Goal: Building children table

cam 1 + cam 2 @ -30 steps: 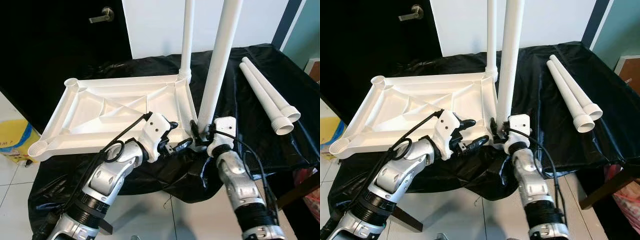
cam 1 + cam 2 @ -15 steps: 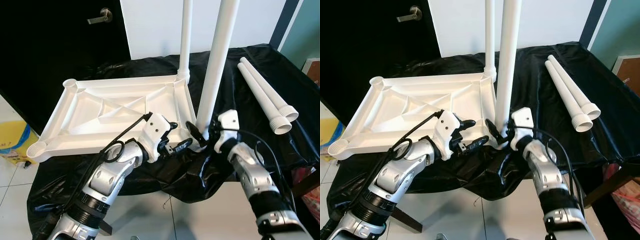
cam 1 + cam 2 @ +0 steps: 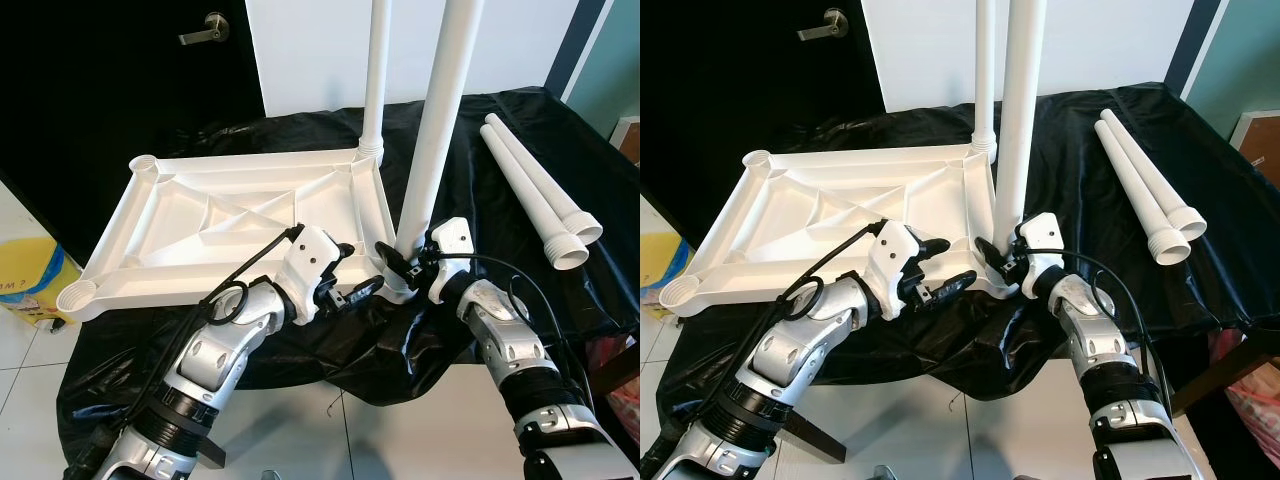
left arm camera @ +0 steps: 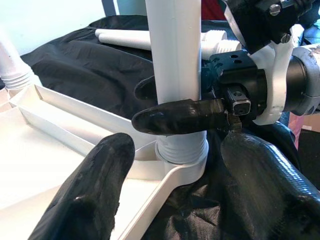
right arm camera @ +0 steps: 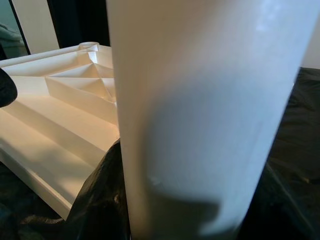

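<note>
A black cloth (image 3: 500,210) covers the work surface. Behind it is a black door (image 3: 120,90) with a metal lever handle (image 3: 203,28), next to a white wall (image 3: 320,50). The floor (image 3: 30,370) has pale tiles, and a yellow bag (image 3: 25,285) stands on it at the left.

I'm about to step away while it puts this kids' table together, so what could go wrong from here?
1. The right gripper clamps the near leg just above its threaded base. The leg is tall, so a sideways pull could cross-thread it or tilt it out of the corner socket.
2. The tabletop overhangs the left edge of the black cloth at one corner; the open left gripper isn't holding it, so it might slide.
</note>
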Robot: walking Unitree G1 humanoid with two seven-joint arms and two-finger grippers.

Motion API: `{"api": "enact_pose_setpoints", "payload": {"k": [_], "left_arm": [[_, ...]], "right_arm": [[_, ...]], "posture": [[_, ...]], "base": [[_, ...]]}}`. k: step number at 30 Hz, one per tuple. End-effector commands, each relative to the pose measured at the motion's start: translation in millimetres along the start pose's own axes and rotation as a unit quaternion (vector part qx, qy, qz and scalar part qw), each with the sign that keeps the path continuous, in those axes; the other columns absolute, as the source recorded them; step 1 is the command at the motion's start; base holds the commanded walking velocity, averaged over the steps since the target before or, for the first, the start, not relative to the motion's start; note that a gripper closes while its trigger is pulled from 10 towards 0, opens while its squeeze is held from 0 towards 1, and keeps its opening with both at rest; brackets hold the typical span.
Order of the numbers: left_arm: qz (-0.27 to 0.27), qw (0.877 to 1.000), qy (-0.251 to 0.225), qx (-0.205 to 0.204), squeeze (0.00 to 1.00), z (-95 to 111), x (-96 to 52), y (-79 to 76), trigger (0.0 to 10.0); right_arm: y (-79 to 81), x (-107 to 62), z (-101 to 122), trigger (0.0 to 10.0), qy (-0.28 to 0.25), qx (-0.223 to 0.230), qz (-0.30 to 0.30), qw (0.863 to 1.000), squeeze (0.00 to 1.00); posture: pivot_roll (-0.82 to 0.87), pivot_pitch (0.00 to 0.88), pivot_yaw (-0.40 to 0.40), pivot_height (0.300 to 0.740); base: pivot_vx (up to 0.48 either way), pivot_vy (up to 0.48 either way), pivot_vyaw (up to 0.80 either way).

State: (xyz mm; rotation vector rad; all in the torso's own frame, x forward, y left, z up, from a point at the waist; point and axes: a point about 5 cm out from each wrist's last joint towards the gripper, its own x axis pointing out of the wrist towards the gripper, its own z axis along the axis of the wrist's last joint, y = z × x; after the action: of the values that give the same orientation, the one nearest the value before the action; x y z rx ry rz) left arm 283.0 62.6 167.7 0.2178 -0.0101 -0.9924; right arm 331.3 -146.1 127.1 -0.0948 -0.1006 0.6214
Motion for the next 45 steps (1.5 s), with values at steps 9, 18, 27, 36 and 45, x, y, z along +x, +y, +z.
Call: {"api": "enact_pose_setpoints", "payload": {"k": [9, 18, 27, 36, 45], "left_arm": [[-0.018, 1.0, 0.003, 0.007, 0.0, -1.1, -2.2, -2.1, 10.0], [-0.02, 1.0, 0.003, 0.005, 0.0, -1.7, -2.0, -3.2, 10.0], [-0.022, 1.0, 0.002, 0.005, 0.0, -1.4, -1.2, -3.4, 10.0], [-0.025, 1.0, 0.002, 0.004, 0.0, -1.3, -0.9, -4.3, 10.0], [-0.025, 1.0, 0.004, 0.003, 0.0, -1.7, -1.6, -5.2, 10.0]], "right_arm": [[-5.7, -2.5, -5.6, 10.0, 0.024, -0.004, -0.033, 0.999, 0.0], [-1.0, -3.7, -10.0, 10.0, 0.036, 0.014, -0.125, 0.991, 0.0], [9.2, -4.6, -11.7, 10.0, 0.033, 0.031, -0.205, 0.978, 0.0], [17.9, -7.2, -6.5, 10.0, 0.022, 0.046, -0.326, 0.944, 0.0], [28.8, -4.7, -5.0, 10.0, 0.027, 0.053, -0.341, 0.938, 0.0]], "posture": [[-0.11, 0.0, 0.021, 0.74], [-0.11, 0.0, 0.022, 0.74], [-0.12, 0.0, 0.024, 0.74], [-0.12, 0.0, 0.024, 0.74], [-0.12, 0.0, 0.025, 0.74]], "base": [[0.0, 0.0, 0.0], [0.0, 0.0, 0.0], [0.0, 0.0, 0.0], [0.0, 0.0, 0.0], [0.0, 0.0, 0.0]]}}
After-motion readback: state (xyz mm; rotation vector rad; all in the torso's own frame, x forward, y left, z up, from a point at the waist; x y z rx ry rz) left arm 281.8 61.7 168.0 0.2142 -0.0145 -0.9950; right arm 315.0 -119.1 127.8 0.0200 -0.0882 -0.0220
